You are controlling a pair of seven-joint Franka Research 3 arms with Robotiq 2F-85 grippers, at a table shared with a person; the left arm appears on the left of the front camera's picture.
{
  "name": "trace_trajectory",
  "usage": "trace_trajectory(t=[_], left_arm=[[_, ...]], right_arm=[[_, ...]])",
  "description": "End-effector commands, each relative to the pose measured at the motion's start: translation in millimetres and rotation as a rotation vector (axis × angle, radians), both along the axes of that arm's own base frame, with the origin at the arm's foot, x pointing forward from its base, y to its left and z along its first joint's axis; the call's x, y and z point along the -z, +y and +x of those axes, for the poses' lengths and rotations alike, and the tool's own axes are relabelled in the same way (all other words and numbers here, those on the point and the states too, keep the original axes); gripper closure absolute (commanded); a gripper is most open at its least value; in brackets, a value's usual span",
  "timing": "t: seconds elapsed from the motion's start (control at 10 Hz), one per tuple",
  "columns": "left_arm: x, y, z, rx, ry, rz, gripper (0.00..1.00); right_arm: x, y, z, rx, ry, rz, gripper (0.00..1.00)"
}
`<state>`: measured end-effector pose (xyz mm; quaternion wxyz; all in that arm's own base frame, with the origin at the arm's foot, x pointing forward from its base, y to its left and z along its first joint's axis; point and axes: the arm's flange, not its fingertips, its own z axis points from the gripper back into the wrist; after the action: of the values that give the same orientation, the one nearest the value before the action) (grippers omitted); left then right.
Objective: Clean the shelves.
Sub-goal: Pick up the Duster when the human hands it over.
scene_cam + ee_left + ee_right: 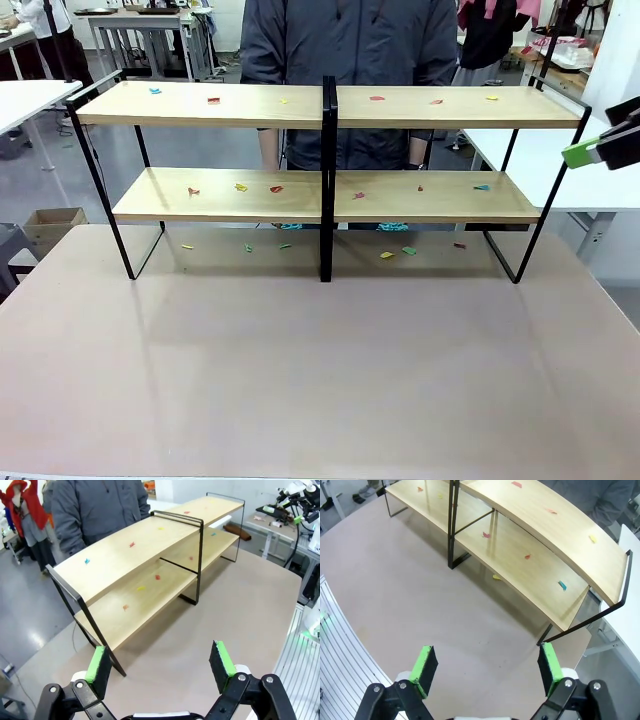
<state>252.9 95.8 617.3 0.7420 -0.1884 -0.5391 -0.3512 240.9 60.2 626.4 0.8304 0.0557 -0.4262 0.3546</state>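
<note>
The shelves (330,150) stand across the far half of the table (300,380), nearly as wide as it; two racks joined at the middle, each with two long light-wood boards on thin black frames, the upper boards level with each other and the lower ones likewise; a person (350,50) in a dark grey jacket stands just behind them at the far side. The front view gives the whole span at once, with small coloured scraps (276,188) strewn along both tiers, red, yellow, blue and green, and more of them on the table under the lower boards; it also catches the right gripper (600,148) at the right edge, high up and just past the shelves' right end frame, one green pad facing left. The left wrist view looks along the shelves from their left end, the slanted black end frame nearest, and gives what the front view cannot: the left gripper (160,662) with its fingers spread wide over bare table, nothing between them, near the left end but apart from it. The right wrist view looks from the right end, the end frame and a blue scrap on the lower board closest; here the right gripper's fingers also stand wide apart and empty, above the table's near right part, clear of the shelves.
</note>
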Motion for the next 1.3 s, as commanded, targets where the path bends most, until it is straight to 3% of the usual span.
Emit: trace_trajectory(t=[0.0, 0.3, 0.4, 0.6, 0.8, 1.2], left_arm=[[96.0, -43.6, -38.3, -0.011, 0.012, 0.042, 0.00], [91.8, -61.5, -30.4, -0.024, 0.034, 0.064, 0.00], [7.8, -2.8, 6.4, 0.000, 0.036, 0.030, 0.00], [7.8, -2.8, 6.4, 0.000, 0.036, 0.030, 0.00], [7.8, -2.8, 6.4, 0.000, 0.036, 0.030, 0.00], [7.8, -2.8, 6.4, 0.000, 0.036, 0.030, 0.00]], right_arm=[[26.2, -7.1, -1.4, -0.020, -0.014, 0.002, 0.00], [29.2, -10.7, 0.5, -0.022, -0.005, 0.001, 0.00], [29.2, -11.9, 0.2, -0.029, -0.006, -0.001, 0.00], [30.6, -12.1, 0.4, -0.041, -0.003, -0.004, 0.00], [27.7, -11.2, 0.9, -0.076, -0.077, 0.048, 0.00], [23.2, -7.8, -2.9, -0.088, -0.098, 0.058, 0.00]])
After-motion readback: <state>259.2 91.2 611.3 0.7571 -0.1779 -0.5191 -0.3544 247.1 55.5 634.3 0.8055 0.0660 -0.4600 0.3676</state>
